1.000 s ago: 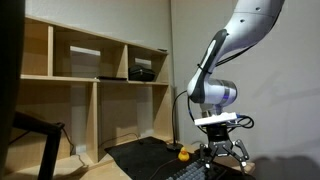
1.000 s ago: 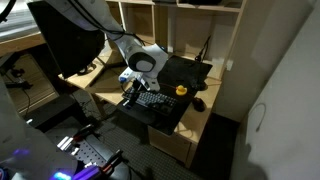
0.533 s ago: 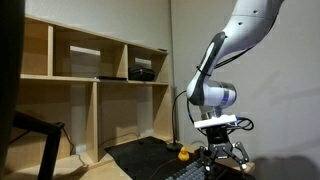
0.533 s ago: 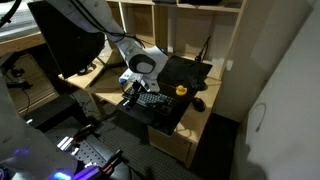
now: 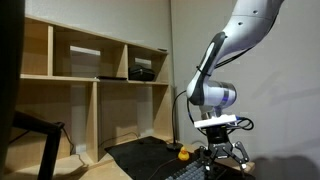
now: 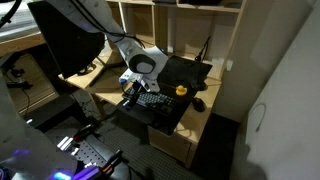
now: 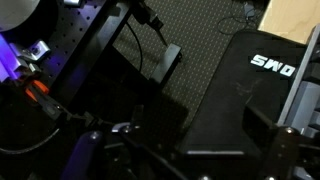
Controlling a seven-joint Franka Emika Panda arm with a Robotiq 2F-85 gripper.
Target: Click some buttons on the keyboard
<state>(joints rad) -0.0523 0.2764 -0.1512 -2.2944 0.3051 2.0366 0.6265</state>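
Note:
The dark grey keyboard lies flat on the desk, with its rows of small keys facing up; its near end also shows in an exterior view. My gripper hangs over the keyboard's end, fingers pointing down, close above it. In the wrist view the gripper is open and empty. Its two dark fingers stand wide apart over a dark flat surface. I cannot make out single keys there, nor whether a fingertip touches the keyboard.
A small yellow object and a black mouse lie beside the keyboard. A black desk mat lies behind it. Wooden shelves stand at the back. A black pad with white letters and cables show below the wrist.

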